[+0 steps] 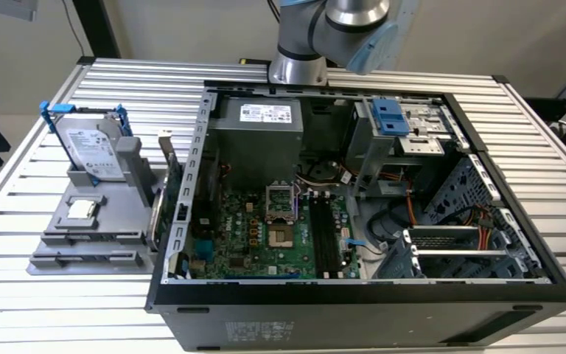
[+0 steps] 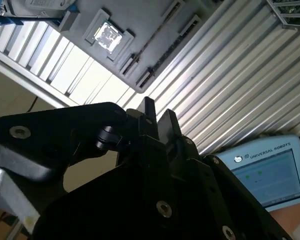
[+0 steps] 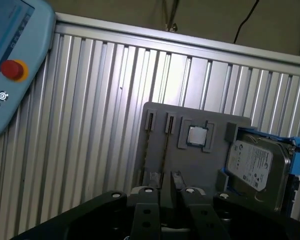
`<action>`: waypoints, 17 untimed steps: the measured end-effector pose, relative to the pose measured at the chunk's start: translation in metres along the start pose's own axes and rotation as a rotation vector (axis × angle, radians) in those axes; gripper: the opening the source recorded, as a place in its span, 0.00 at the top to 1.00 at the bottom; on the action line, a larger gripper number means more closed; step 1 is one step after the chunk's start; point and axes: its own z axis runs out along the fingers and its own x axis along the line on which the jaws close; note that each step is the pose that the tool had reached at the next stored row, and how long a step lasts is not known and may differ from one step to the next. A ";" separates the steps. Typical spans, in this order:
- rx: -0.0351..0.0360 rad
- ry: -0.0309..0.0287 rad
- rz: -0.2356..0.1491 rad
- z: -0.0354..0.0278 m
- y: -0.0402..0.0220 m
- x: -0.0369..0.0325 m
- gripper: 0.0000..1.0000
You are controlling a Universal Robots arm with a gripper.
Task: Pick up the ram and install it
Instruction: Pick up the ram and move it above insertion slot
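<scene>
Arm [image 1: 334,29] rooted on the surface [image 1: 67,310] well apart from the grey holder [image 1: 96,221], beyond the far side of the open computer case [image 1: 362,302], with its upper links running past the exterior view's top edge. End effector [image 3: 165,180] [image 2: 158,116] hanging high above and to one side of the holder, pointing almost straight down, with the holder's face in both wrist views. Released, not clenched. Case wall just beside the holder on the exterior view's right. Bare slatted surface on the holder's other sides, running out to the surface's edge beyond the holder in the first wrist view. Teach pendant [image 3: 10,65] lying well apart from the holder across those slats. Ram [image 3: 166,150] seen edge-on as a thin dark strip standing in a long groove of the holder. Small square chip [image 3: 197,136] seated in the holder just beside that groove. Hard drive [image 3: 257,167] in its blue frame propped on the holder past the chip. Too thin from here to make out any chips on the ram. Motherboard memory slots [image 1: 326,236] inside the case, well apart from the holder.
</scene>
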 end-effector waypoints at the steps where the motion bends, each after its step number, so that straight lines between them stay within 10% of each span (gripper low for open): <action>1: 0.0001 -0.0001 0.000 0.0001 0.0000 0.0000 0.00; 12: -0.0002 0.0002 0.001 0.0001 0.0000 0.0000 0.00; 17: 0.0015 -0.0010 0.068 0.0030 0.0000 0.0000 0.00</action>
